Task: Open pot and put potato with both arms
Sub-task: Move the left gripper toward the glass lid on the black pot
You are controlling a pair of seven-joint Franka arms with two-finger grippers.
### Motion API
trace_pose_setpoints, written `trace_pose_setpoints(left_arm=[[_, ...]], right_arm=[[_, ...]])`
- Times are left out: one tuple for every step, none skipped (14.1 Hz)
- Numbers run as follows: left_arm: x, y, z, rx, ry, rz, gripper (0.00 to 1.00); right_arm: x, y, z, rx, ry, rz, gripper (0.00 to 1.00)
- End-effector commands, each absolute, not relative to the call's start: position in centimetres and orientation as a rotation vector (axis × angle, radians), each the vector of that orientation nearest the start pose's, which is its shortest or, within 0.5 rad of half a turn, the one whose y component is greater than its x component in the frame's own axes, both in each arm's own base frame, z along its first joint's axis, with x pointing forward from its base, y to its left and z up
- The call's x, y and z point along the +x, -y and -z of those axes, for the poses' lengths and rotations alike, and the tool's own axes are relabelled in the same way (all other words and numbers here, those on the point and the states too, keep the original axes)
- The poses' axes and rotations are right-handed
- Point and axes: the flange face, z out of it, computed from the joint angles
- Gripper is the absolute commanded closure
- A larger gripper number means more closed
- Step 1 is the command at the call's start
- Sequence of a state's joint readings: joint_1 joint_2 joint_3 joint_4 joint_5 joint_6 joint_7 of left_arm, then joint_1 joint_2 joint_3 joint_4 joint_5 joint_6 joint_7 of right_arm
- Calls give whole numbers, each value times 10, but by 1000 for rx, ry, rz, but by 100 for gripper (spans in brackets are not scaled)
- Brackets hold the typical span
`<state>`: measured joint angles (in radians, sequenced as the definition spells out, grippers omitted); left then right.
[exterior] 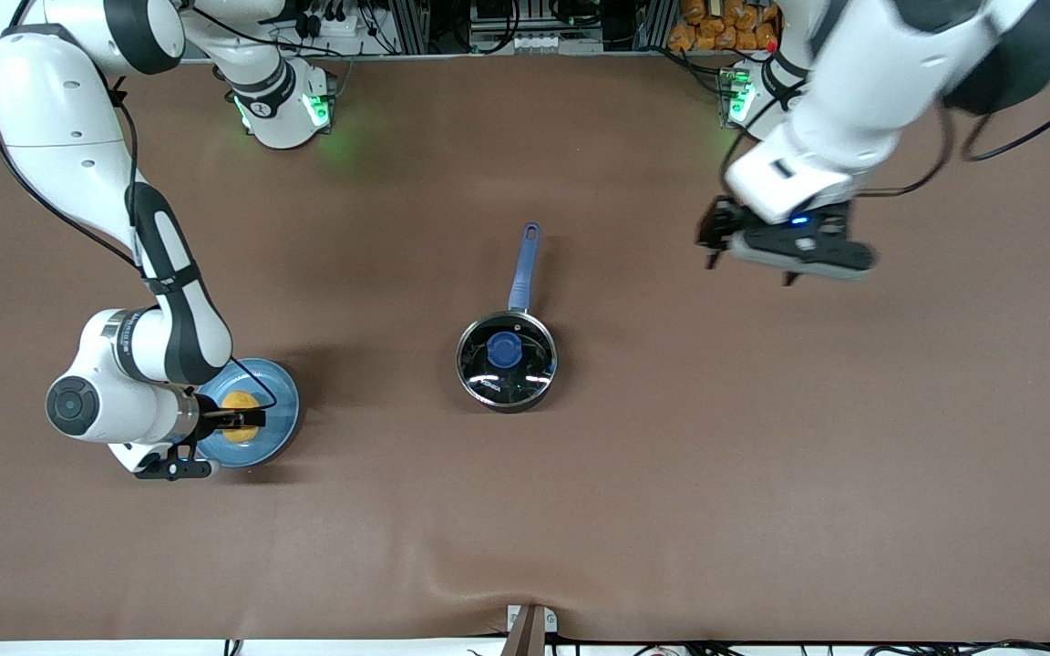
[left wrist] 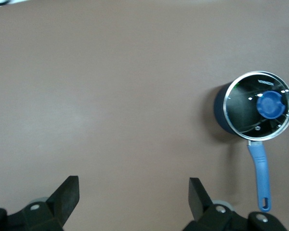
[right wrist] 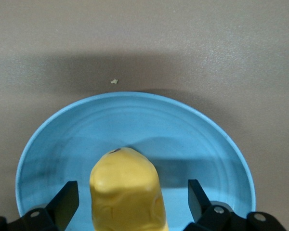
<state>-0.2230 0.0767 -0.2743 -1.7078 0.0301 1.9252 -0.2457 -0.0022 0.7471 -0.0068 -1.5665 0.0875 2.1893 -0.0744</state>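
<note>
Straddling the potato (exterior: 240, 404) on the plate (exterior: 281, 383) at lower left, the right tool (exterior: 242, 420) gapes unclamped. Left tool (exterior: 715, 239), fingers apart, hangs upper right; pot (exterior: 506, 357) lidded at centre.

I see the potato (right wrist: 126, 190) lying on the blue plate (right wrist: 192, 130), between my right gripper's (right wrist: 130, 202) spread fingers (right wrist: 65, 202), untouched. A pale crumb (right wrist: 114, 81) sits on the brown desk (right wrist: 144, 33) nearby.

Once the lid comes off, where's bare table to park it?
Bare cloth lies between the pot and the plate, and from the pot toward the left arm's end, under the open left gripper. The plate is crowded: the open right gripper straddles the potato there.
</note>
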Motion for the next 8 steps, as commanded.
trace_pose_setpoints(left_arm=[[543,298,-523,-3169,-368,214,0],[542,310,-513,-3177,-337,204,0],[542,318,-507,-3186,-318,212,0],[543,325,-500,-3192,-303,212,0],[541,336,-489,-3198,-287,194,0],[542,344,-482,-3208,-256,183,0],[543,356,-475,-3217,-244,165,0],[544,368,-467,-3222,-232,153,0]], right_arm=[[689,3,-194,-3054,-1,-175,0],[689,3,-195,-3054,-1,-173,0],[689,3,-194,-3054,-1,-175,0],[689,3,-195,-3054,2,-173,0],[689,3,-195,-3054,-1,-173,0],[689,2,-195,-3054,2,-173,0],[689,2,-195,-3054,4,-173,0],[689,3,-195,-3054,2,-170,0]])
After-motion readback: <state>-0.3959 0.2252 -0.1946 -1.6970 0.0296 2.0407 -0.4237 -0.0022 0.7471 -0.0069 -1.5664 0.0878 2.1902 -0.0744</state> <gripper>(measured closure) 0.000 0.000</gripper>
